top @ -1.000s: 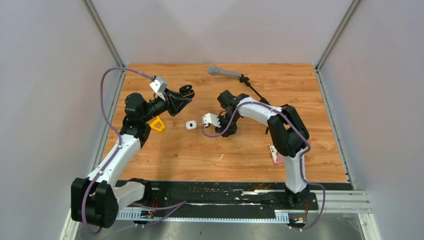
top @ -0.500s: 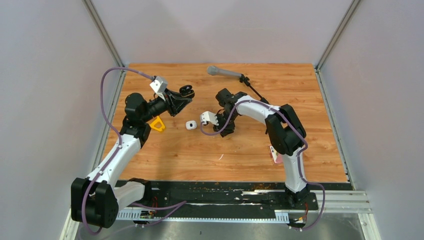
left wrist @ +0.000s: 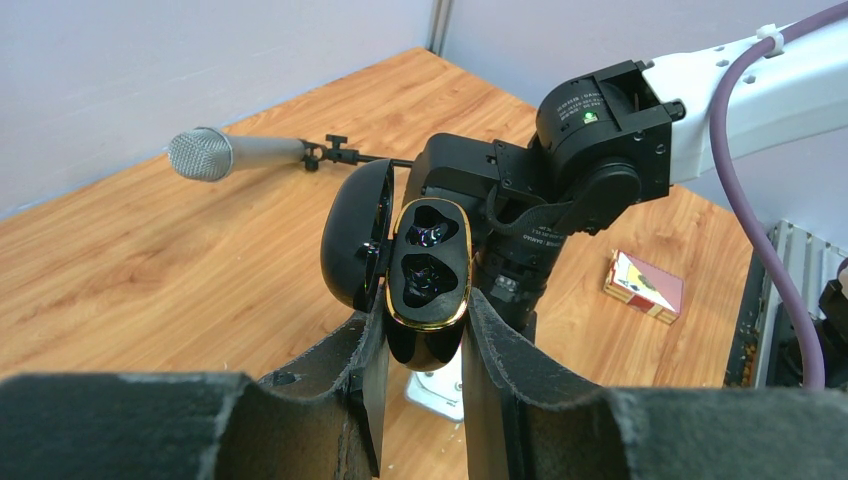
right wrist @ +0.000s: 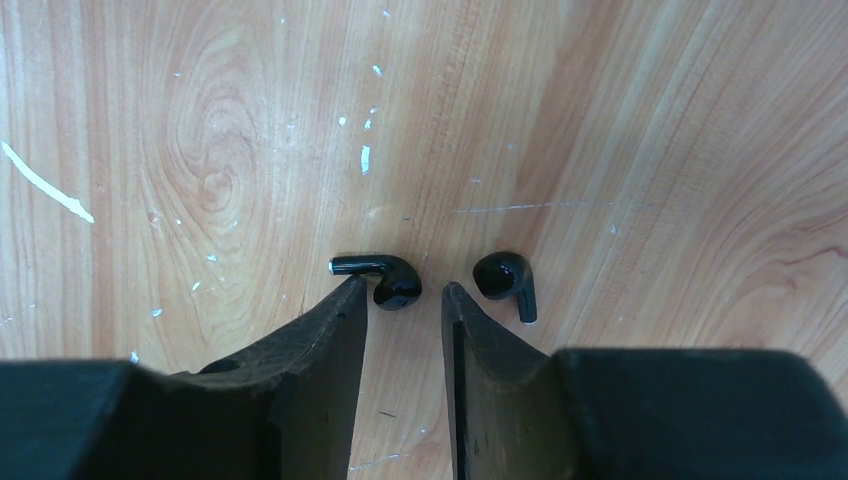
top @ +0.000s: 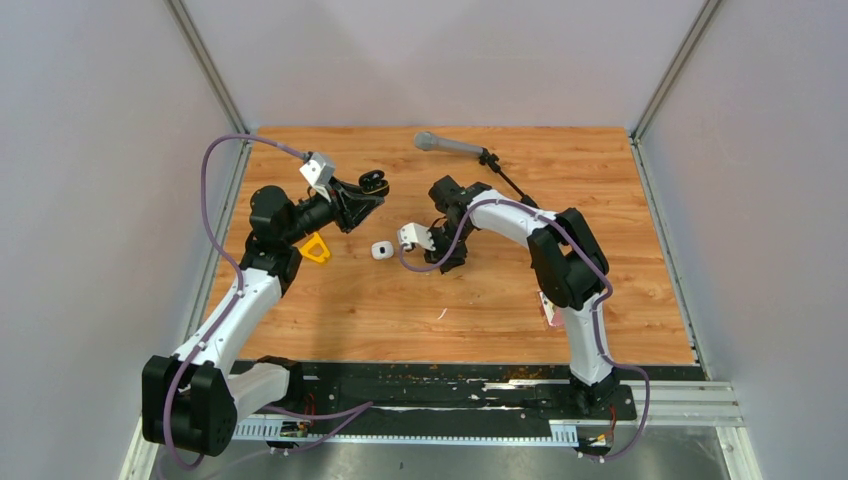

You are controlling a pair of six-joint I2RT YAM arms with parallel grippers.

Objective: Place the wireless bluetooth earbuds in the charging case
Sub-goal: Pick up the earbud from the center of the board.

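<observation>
Clamping charging case [left wrist: 430, 262], left end effector [left wrist: 425, 315], contents unclear, earbuds [right wrist: 388, 280] hidden overhead.

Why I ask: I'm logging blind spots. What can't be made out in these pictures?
- Top view: the black earbuds, hidden under the right gripper.
- Top view: what the white case holds, too small.
- Left wrist view: white case mostly hidden behind the black case and left gripper.
- Right wrist view: whether a fingertip touches an earbud, too close to tell.

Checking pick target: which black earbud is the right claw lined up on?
The sideways-stemmed black earbud, just ahead of the gap in the right claw; the other earbud lies outside the fingers.
</observation>
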